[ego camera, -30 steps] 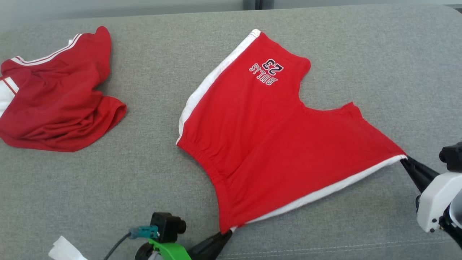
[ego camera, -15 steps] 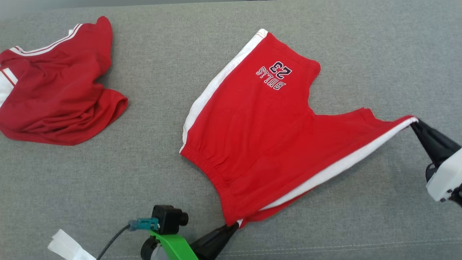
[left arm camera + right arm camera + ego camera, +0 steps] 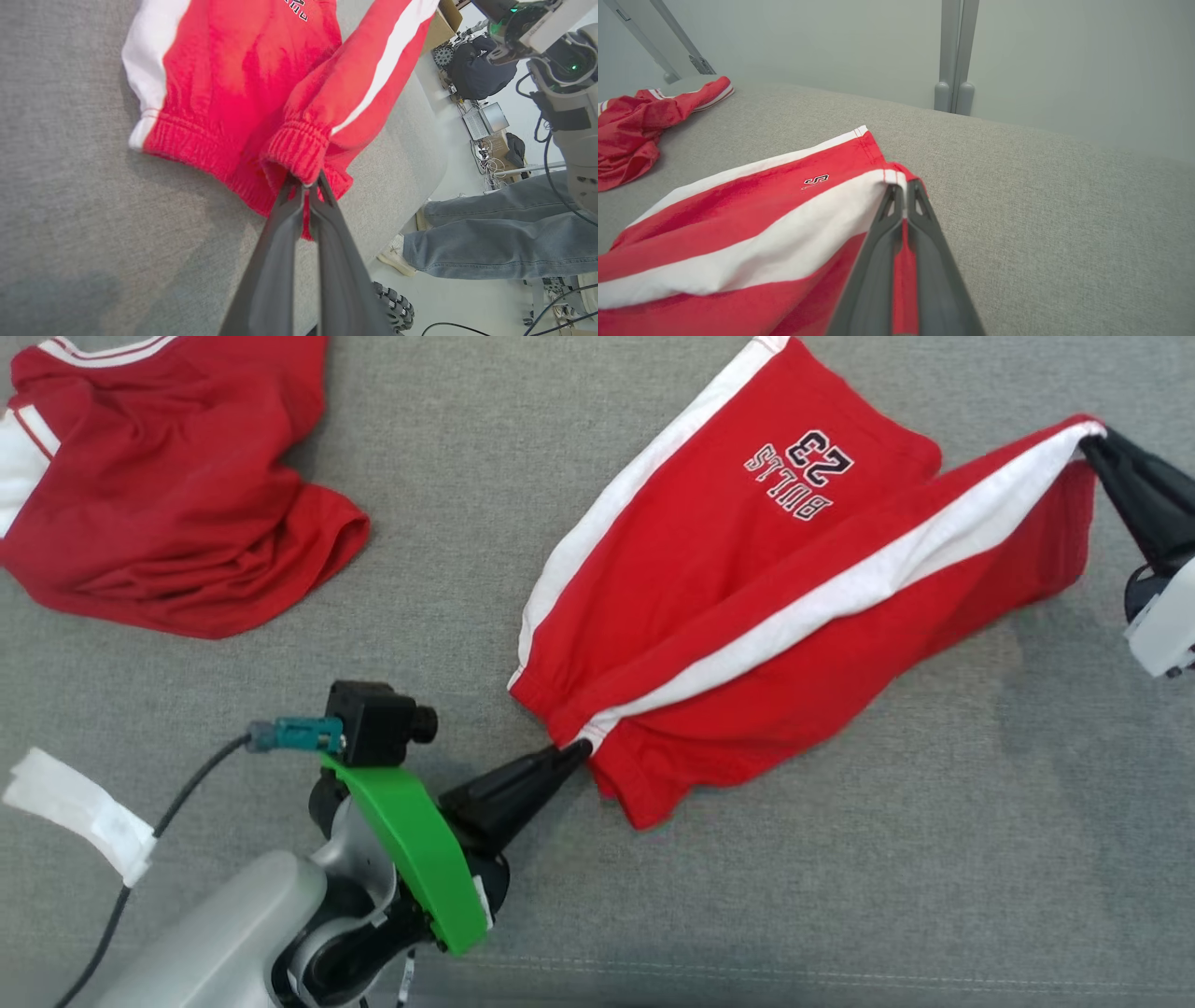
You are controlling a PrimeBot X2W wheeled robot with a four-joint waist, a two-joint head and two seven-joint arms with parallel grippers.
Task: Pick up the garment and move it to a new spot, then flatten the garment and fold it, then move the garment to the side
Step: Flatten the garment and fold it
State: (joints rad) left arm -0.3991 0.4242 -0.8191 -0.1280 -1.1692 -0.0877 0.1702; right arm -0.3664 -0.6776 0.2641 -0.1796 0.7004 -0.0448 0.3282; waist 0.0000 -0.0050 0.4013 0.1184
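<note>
The garment (image 3: 747, 579) is a pair of red shorts with white side stripes and "BULLS 23" lettering, lying on the grey cushion. One leg is lifted and carried over the other, half folded. My left gripper (image 3: 577, 754) is shut on the elastic waistband corner (image 3: 299, 158). My right gripper (image 3: 1090, 441) is shut on the hem corner of the lifted leg (image 3: 892, 179). The white stripe runs taut between the two grips.
A second crumpled red garment (image 3: 159, 495) lies at the far left of the grey cushion (image 3: 840, 859). A person's jeans-clad legs (image 3: 495, 242) stand beside the cushion's edge. A wall and metal post (image 3: 955, 51) rise behind it.
Both grippers have lifted the held side of the shorts and swung it over the other leg. The camera has also tilted, shifting the whole picture.
</note>
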